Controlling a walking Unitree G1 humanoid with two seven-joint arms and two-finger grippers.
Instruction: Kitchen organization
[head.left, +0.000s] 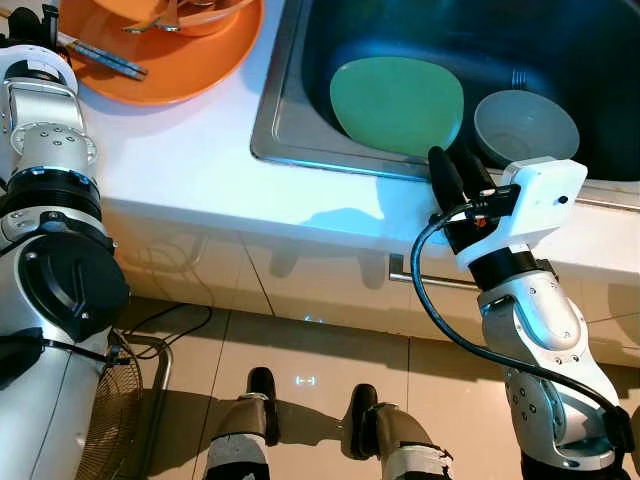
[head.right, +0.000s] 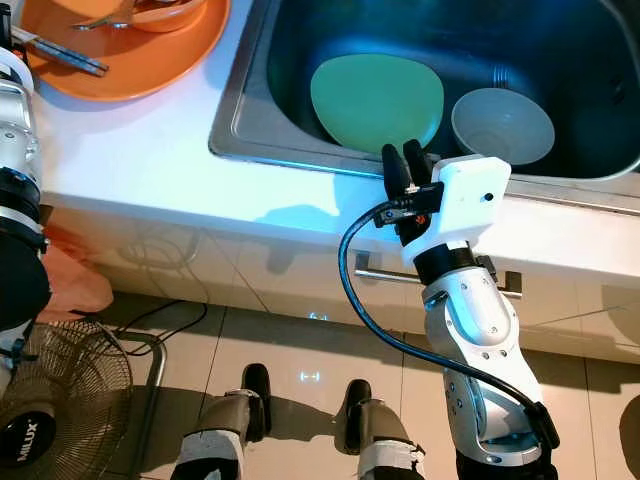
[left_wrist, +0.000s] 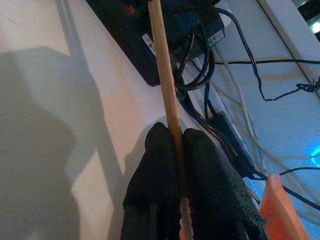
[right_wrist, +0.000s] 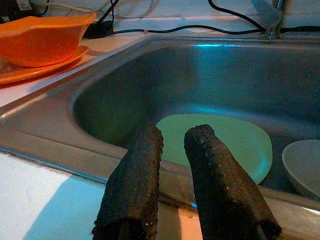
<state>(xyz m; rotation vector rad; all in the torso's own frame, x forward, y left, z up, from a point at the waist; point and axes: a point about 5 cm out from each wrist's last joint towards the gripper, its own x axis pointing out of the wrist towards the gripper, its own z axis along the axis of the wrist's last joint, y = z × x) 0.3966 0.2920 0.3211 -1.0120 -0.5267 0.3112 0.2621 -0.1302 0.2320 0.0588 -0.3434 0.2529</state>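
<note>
A green plate (head.left: 398, 103) and a grey bowl (head.left: 525, 125) lie in the steel sink (head.left: 278, 110). My right gripper (head.left: 456, 168) hovers over the sink's front rim, pointing at the green plate (right_wrist: 220, 140); its fingers (right_wrist: 142, 165) are slightly open with nothing between them. On the white counter to the left sits an orange plate (head.left: 175, 65) holding an orange bowl (head.left: 200, 15) and cutlery (head.left: 100, 57). My left gripper (left_wrist: 172, 137) is shut on a pair of wooden chopsticks (left_wrist: 162, 65) above the counter's back.
A black power strip (left_wrist: 165, 30) and tangled cables (left_wrist: 235, 100) lie along the wall behind the counter. The faucet (right_wrist: 267, 12) stands behind the sink. A floor fan (head.right: 60, 400) stands at lower left beside my feet (head.left: 262, 395).
</note>
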